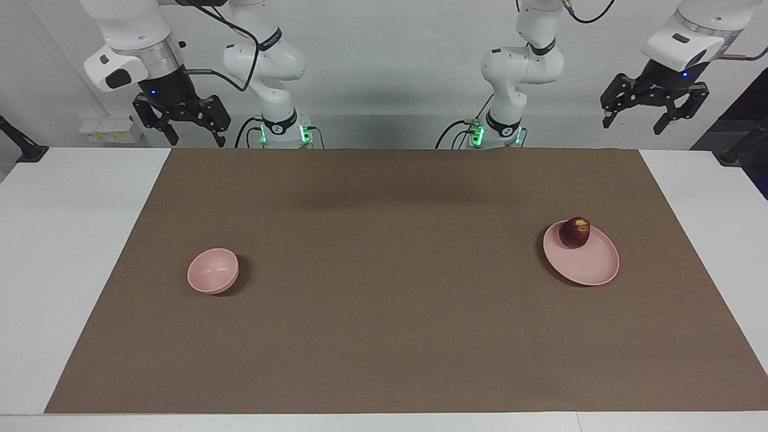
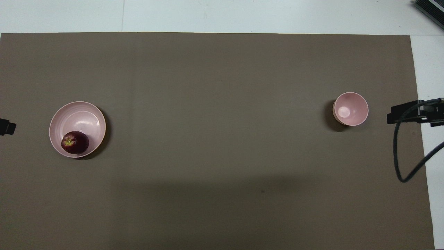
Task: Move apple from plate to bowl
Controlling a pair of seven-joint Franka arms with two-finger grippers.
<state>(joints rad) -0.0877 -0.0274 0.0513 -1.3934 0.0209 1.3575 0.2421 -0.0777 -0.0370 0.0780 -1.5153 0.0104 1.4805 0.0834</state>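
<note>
The dark red apple [image 1: 575, 232] [image 2: 75, 142] sits on the pale pink plate [image 1: 591, 262] [image 2: 81, 116], at the plate's edge nearer to the robots, toward the left arm's end of the table. The small pink bowl [image 1: 212, 270] [image 2: 350, 108] stands empty toward the right arm's end. My left gripper [image 1: 633, 125] hangs open and empty, raised at the left arm's end of the table, apart from the plate. My right gripper [image 1: 196, 141] hangs open and empty, raised at the right arm's end, apart from the bowl. Both arms wait.
A brown mat [image 1: 384, 336] [image 2: 222, 208] covers most of the white table [image 1: 72, 240]. A black cable [image 2: 399, 152] loops at the right arm's end of the mat in the overhead view.
</note>
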